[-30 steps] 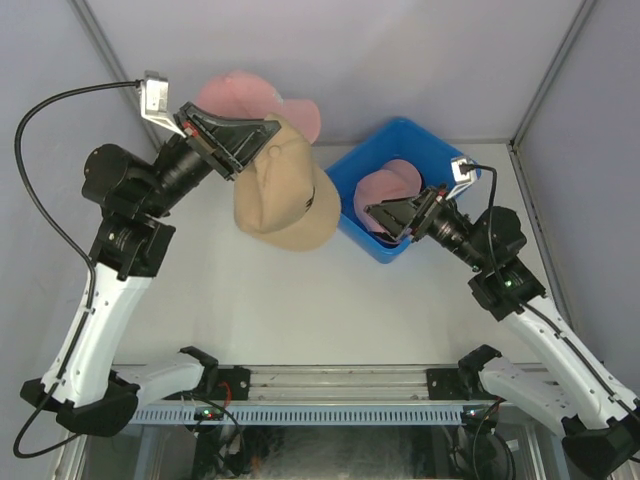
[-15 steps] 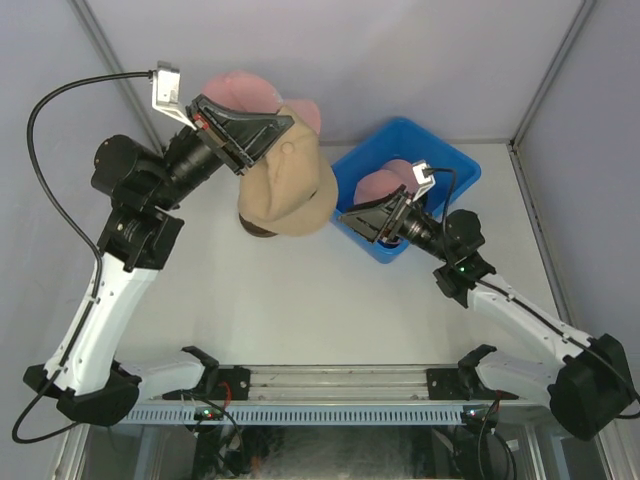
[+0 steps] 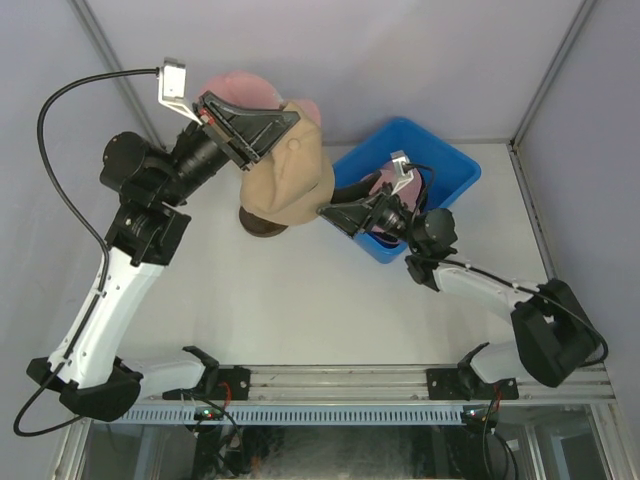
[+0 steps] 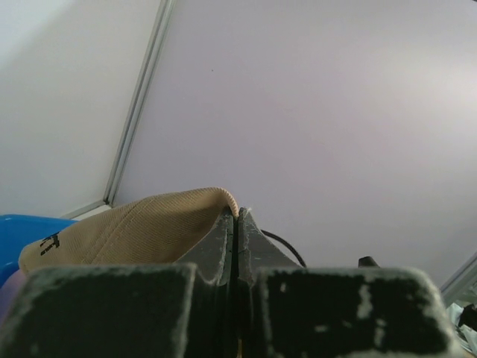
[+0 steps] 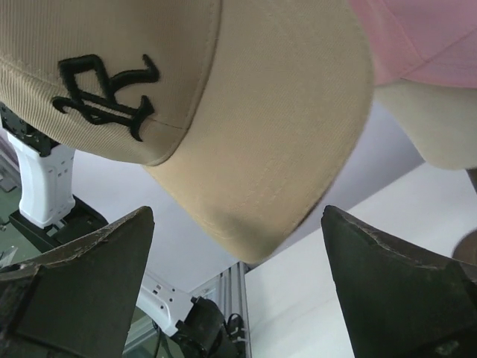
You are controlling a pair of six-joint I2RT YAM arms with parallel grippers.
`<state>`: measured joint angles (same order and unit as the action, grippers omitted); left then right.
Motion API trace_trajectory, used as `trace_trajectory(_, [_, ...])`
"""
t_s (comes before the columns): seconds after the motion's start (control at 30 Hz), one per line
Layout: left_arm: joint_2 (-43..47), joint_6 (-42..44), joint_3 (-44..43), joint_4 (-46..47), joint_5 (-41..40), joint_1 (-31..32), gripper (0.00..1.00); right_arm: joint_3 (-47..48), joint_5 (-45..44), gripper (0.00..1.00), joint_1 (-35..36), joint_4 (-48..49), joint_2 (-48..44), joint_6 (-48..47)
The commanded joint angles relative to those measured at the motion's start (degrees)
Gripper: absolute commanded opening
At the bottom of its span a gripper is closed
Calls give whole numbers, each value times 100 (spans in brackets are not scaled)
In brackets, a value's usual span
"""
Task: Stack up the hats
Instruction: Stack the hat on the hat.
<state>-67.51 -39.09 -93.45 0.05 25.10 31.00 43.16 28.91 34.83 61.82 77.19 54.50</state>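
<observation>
A flat white table point(image 3: 300, 300) runs from the arm bases to pale lilac walls point(image 3: 400, 60) at the far side, with a blue plastic bin point(image 3: 440, 165) at far right. The right gripper point(image 3: 325, 211) reaches left from the bin, jaws spread wide and holding nothing, just beside the brim of the tan fabric baseball cap point(image 3: 290, 180). Farther left, the left gripper point(image 4: 237, 216) is clamped tight on that cap's edge, holding it over a round brown base point(image 3: 262, 225); a pink fabric cap point(image 3: 235, 90) sits just behind
</observation>
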Motion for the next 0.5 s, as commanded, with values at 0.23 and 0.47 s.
trace_trajectory(0.23, [348,583,93,80,-888,7,0,878,258,94,77,1525,608,41])
trace_trajectory(0.47, [972,522,681,-58,-2186,-723,0,1165,492,94,-271,1188,474,41])
